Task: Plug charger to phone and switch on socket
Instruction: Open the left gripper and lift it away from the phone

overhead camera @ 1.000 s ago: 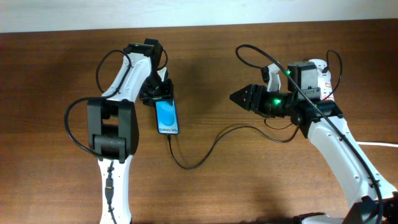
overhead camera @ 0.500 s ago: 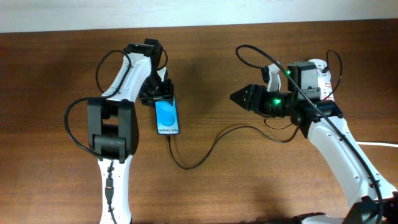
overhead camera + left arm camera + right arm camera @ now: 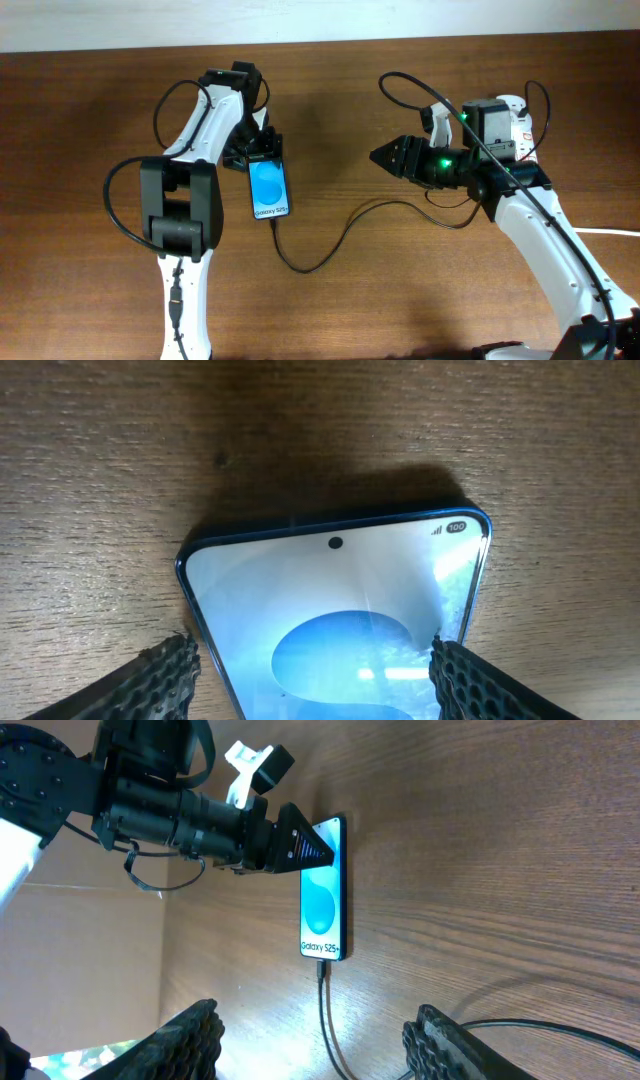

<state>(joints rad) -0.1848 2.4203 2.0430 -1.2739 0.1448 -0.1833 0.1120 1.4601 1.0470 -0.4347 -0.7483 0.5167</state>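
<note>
Black charger (image 3: 322,1000) is plugged into the phone (image 3: 270,188) lying flat on the table (image 3: 100,100), the left gripper (image 3: 315,665) is spread around its top, the right gripper (image 3: 318,1040) is wide and empty, and only the socket (image 3: 521,125) switch is left.

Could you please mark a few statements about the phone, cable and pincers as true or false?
1. The cable is plugged into the bottom end of the phone. True.
2. The phone lies screen down. False: its lit blue screen faces up.
3. The right pincer holds the cable. False: it hovers open and holds nothing, and the cable lies on the wood below it.
4. The left pincer has a finger on each side of the phone's top end. True.
5. The socket lies left of the phone. False: it is at the far right, partly hidden behind the right arm.
</note>
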